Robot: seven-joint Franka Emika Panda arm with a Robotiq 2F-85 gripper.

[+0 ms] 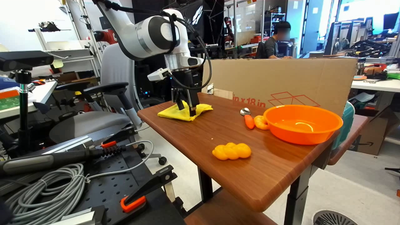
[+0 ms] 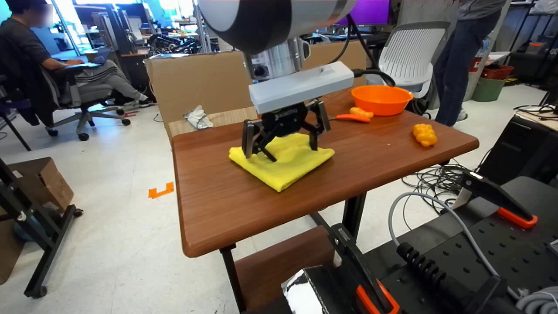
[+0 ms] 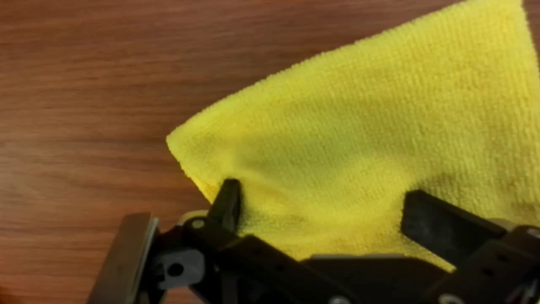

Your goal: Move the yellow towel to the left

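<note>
Towel (image 2: 296,168): yellow, flat and slightly rumpled, on the table (image 2: 209,205) under the gripper (image 3: 319,190); in an exterior view, 1 corner lies near the table edge.
Gripper: released; its 2 fingers (image 3: 438,223) stand spread apart, pointing down, tips at the towel; cloth shows between them in the wrist view.
Bowl (image 1: 303,137): orange, round, upright on the table, well apart from the towel in both exterior views.
Bowl interior: the inner wall and part of the bottom show orange, with a bright reflection; the remainder is hidden by the near wall.
Curved lump (image 1: 261,122): orange-yellow, outside the bowl, just beside its wall; contact cannot be told.
Spoon (image 1: 249,121): orange handle, metal head; on the table, outside the bowl, beside the curved lump.
Long lump (image 1: 232,151): orange-yellow, on the table, well apart from the towel.
Basket (image 2: 497,72): red, in the background; contents too small to tell.
Bin (image 2: 492,90): green, below the basket; inside hidden.
Box (image 1: 370,140): cardboard, beyond the table; inside cannot be seen.
</note>
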